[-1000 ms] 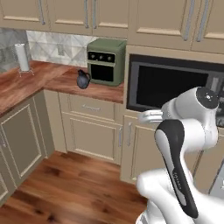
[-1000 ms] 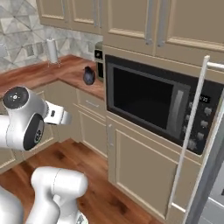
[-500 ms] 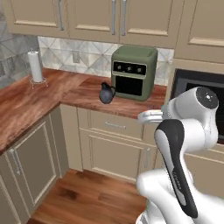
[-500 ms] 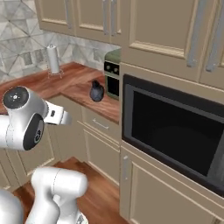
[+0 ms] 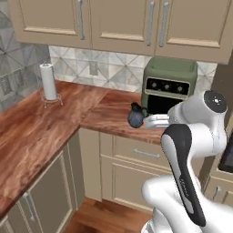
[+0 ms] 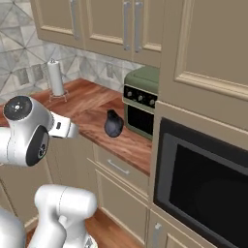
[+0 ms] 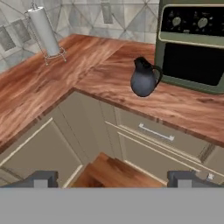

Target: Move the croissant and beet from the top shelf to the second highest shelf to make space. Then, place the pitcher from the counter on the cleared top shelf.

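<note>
We face a kitchen corner where the reddish wood-grain counter (image 5: 54,132) bends in an L over beige cabinets, its near end cut off by the frame edge and our own arm hiding part of the olive-green toaster oven (image 5: 169,86). The glossy dark pitcher (image 7: 144,78), round-bellied with a looped handle, stands on the counter just in front of the oven's left side, well apart from the paper towel roll (image 7: 44,31) by the tiled wall. Our gripper (image 7: 113,178) hangs over the floor short of the pitcher, fingers (image 7: 41,178) spread wide with nothing between them.
</note>
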